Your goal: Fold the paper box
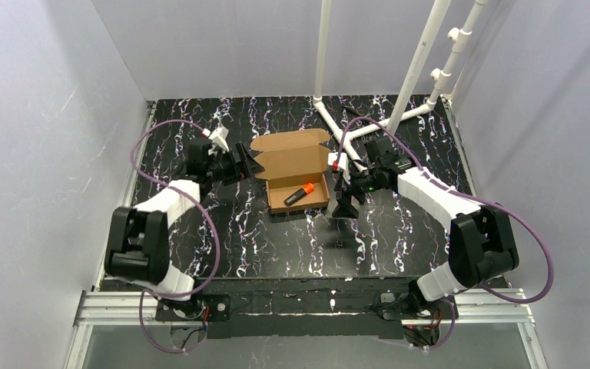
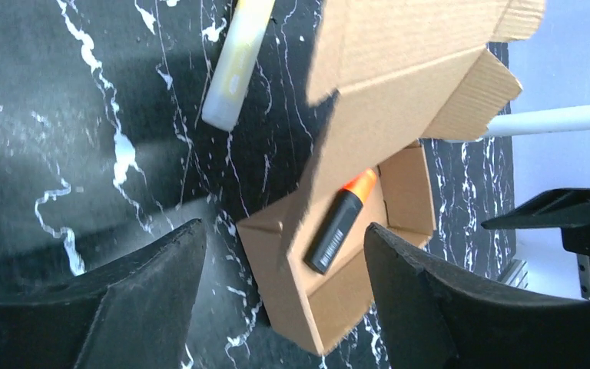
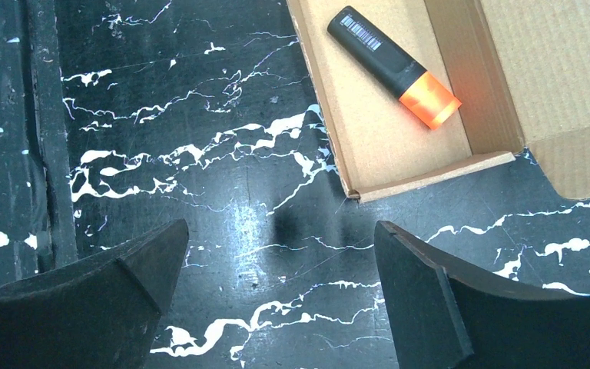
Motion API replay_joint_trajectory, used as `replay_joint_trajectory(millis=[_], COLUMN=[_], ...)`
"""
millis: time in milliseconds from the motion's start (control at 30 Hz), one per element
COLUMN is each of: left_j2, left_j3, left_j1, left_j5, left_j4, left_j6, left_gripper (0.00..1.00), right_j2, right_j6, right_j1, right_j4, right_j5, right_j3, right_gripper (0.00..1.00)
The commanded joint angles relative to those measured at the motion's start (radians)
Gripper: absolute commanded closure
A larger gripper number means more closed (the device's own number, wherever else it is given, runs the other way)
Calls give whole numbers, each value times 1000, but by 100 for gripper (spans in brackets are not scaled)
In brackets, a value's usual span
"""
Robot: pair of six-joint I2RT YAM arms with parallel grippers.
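Note:
The paper box [image 1: 288, 163] of brown cardboard stands on the black marbled table with its lid flap raised at the back and its tray open. Inside the tray lies a black marker with an orange cap [image 1: 298, 194]. My left gripper [image 1: 252, 164] hovers open just left of the box. In its wrist view the tray corner [image 2: 276, 261] and the marker [image 2: 342, 223] show beyond the spread fingers, untouched. My right gripper [image 1: 345, 201] hangs open off the box's right front corner. Its wrist view shows the tray [image 3: 369, 115] and marker [image 3: 392, 55] ahead, bare table between the fingers.
A white pipe frame [image 1: 399, 84] rises from the back right of the table, its foot [image 1: 338, 127] just behind the box. One white pipe [image 2: 234, 69] lies near the box's far side. Grey walls close in on three sides.

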Motion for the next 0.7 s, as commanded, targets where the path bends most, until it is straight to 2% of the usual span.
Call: replay_joint_trajectory(millis=[0,100,133,200,267,300,367,500,667], left_j2=[99,159,173,189,175,152,81,-182,-578], left_j3=[69,88,95,106,90,71,5,-204,-477], left_j1=[7,7,7,6,6,6,6,6,12], left_j5=[84,105,117,129,113,88,27,-152,-432], left_j4=[141,207,220,236,242,244,244,243,190], left_j6=[-3,-28,-34,-35,-21,-2,30,71,-6], left_gripper=[33,45,58,71,92,97,100,100,100], right_j2=[10,10,10,10,11,12,13,11,18], right_j6=[-15,-28,-29,-33,-37,-38,-43,-51,-35], right_j1=[0,0,0,0,0,0,0,0,1], right_j4=[0,-10,-12,-15,-18,-20,-28,-47,-61], right_j5=[-18,-31,-34,-35,-33,-34,-36,-37,-5], right_j3=[22,21,21,21,22,24,30,54,97], right_gripper=[0,0,0,0,0,0,0,0,0])
